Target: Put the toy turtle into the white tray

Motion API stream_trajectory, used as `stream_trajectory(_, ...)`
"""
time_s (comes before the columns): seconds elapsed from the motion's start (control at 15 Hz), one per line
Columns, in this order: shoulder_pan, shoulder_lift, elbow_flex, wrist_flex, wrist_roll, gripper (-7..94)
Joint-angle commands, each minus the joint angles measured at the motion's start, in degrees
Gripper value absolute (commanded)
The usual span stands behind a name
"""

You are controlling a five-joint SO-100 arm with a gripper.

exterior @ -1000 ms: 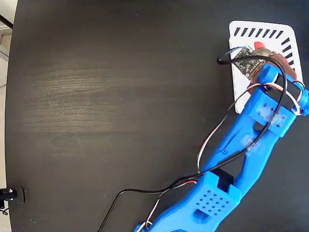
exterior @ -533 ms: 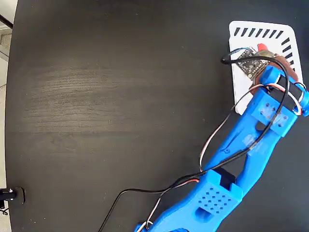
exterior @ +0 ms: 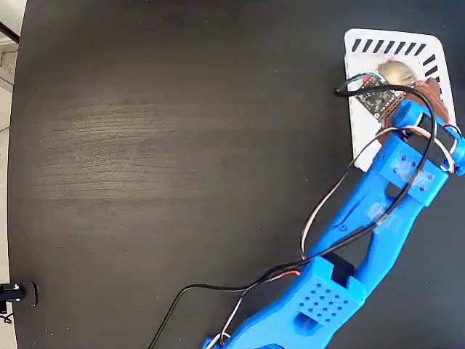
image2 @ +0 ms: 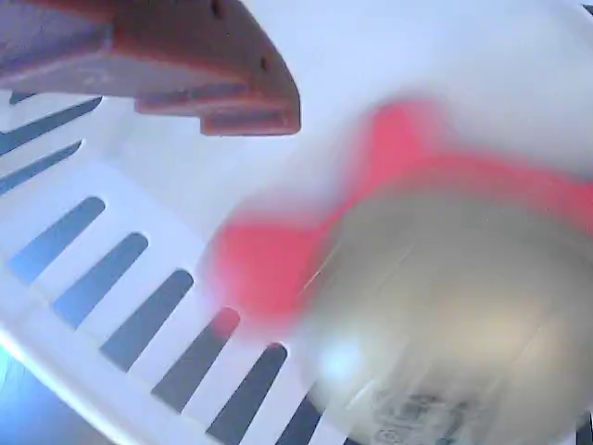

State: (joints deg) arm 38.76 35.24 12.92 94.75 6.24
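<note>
In the fixed view, a blue arm (exterior: 378,218) reaches from the bottom edge up and to the right across a black wood-grain table (exterior: 182,145), with black, red and white cables (exterior: 320,218) looping along it. Its gripper (exterior: 407,83) hangs over the white tray (exterior: 360,134), which sits at the table's upper right and shows dark slanted slots (exterior: 389,48) along its top side and right side. Inside the tray, near the top slots, the toy turtle (exterior: 397,71) shows as a pale, shiny, blurred dome just beside the small circuit board (exterior: 378,98) on the wrist; a brownish-red finger (exterior: 430,91) lies just to the right of the turtle. From here it cannot be told whether the fingers touch it. In the wrist view, the toy turtle (image2: 435,306) fills the lower right, heavily blurred: a grey-gold shell with red-pink head or feet at its left and top, and a faint mark on its lower part. It lies within the white tray (image2: 185,185), over or beside the row of dark slots (image2: 120,278). One brownish-red finger (image2: 167,56) sits at the upper left, clear of the turtle with white tray floor showing between them; the gripper (image2: 278,102) is released, not holding the toy.
</note>
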Motion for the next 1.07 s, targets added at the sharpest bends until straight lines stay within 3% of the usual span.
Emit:
stream_trajectory(0.0,0.62,3.87,-0.53,-0.09,0.70,54)
stream_trajectory(0.33,0.18,12.83,6.42,-0.09,0.44,53)
stream_trajectory(0.4,-0.18,15.29,7.91,-0.09,0.35,49)
stream_trajectory(0.67,-3.52,27.33,16.79,-0.09,2.20,3)
stream_trajectory(0.87,-9.93,39.73,32.43,-3.78,4.48,0)
stream_trajectory(1.0,-18.72,52.38,52.82,-14.50,5.27,0)
